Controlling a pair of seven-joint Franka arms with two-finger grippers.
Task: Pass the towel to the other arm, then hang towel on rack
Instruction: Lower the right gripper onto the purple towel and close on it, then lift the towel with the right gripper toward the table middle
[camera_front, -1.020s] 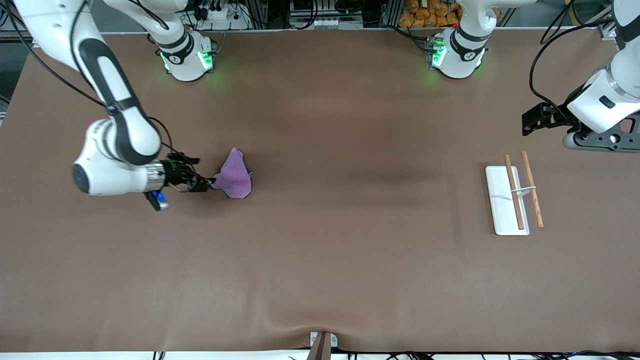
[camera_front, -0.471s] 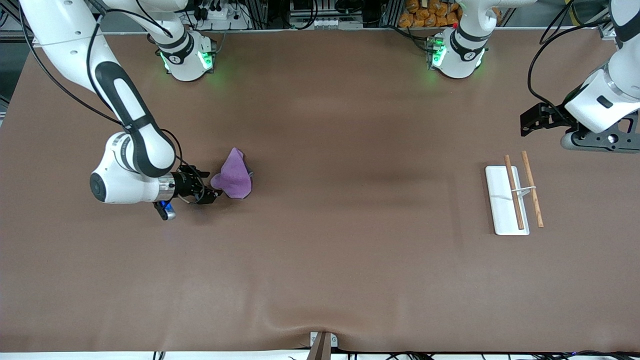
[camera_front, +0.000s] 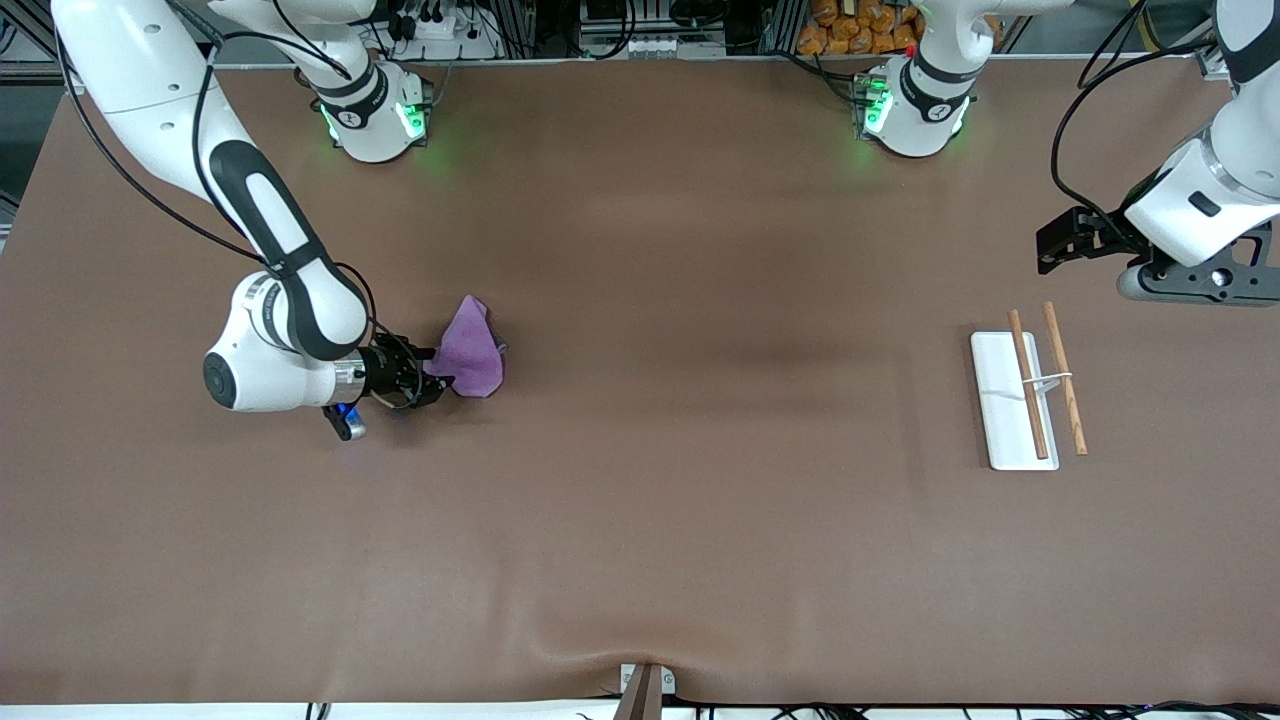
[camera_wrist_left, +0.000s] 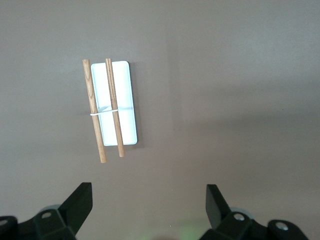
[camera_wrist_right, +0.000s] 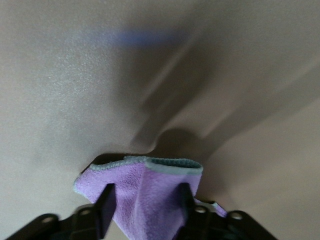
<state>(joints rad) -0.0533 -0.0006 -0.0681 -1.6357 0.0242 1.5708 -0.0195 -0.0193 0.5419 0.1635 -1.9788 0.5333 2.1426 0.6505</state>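
At the right arm's end of the surface, our right pincer (camera_front: 432, 373) sits low against the towel (camera_front: 470, 347), and the right wrist view shows its two fingers (camera_wrist_right: 105, 205) standing on either side of a raised purple fold (camera_wrist_right: 142, 192). They straddle the cloth with a gap showing on each side, so we judge the pinch as under way but not yet a firm hold. To do this step well, we should let the jaws close fully on that ridge before lifting, taking a generous bite of cloth, not just the thin hem, since a soft towel slips out of a shallow grip. We should also keep the fingertips just off the surface (camera_front: 640, 520), which is soft and already wrinkles around the towel; pressing down risks catching the cover along with the cloth. Once the hold is sure, a slow lift straight up would let the towel hang free, leaving a loose edge for the other arm to take.

Our left pincer (camera_wrist_left: 147, 200) waits released, jaws wide apart, hovering over the rack (camera_wrist_left: 112, 107). That rack (camera_front: 1030, 395) lies well apart from the towel, toward the left arm's end.
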